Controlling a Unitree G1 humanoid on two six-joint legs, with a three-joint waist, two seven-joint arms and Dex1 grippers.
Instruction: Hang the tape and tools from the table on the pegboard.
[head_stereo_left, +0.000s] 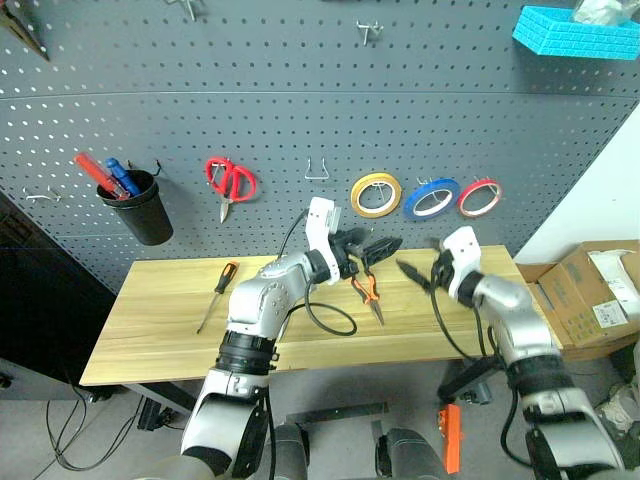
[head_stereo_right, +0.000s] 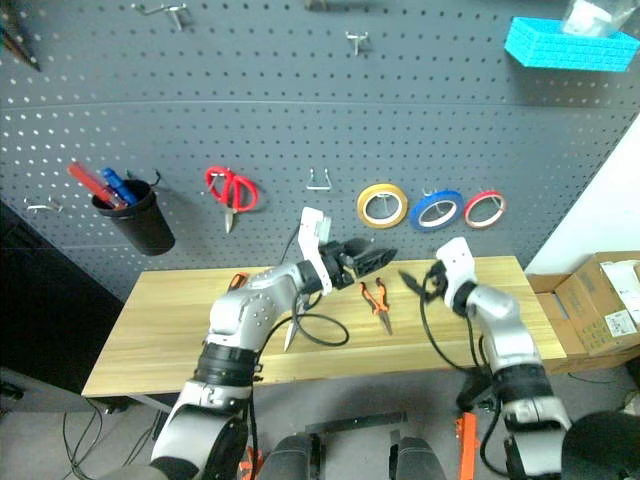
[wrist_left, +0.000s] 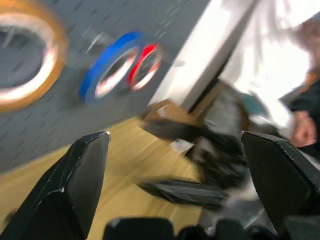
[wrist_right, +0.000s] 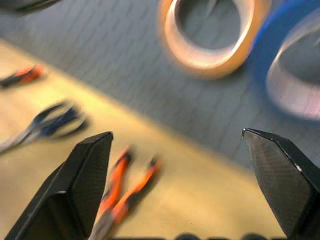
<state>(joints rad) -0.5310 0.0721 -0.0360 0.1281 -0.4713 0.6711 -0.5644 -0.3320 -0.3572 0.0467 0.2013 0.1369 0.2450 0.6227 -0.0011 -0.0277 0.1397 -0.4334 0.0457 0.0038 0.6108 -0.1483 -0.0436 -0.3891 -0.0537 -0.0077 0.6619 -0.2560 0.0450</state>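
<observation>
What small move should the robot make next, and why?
Probably lower the right claw onto the pliers. The blue tape roll already hangs on the pegboard, both claws are open and empty, and the pliers lie on the table, closest to that claw.

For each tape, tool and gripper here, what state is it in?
Blue tape roll: hung on pegboard.
Pliers: lying on table.
Orange-handled screwdriver: lying on table.
Dark-handled scissors: lying on table.
Left gripper: open, empty.
Right gripper: open, empty.

Even light, blurred wrist views
</observation>
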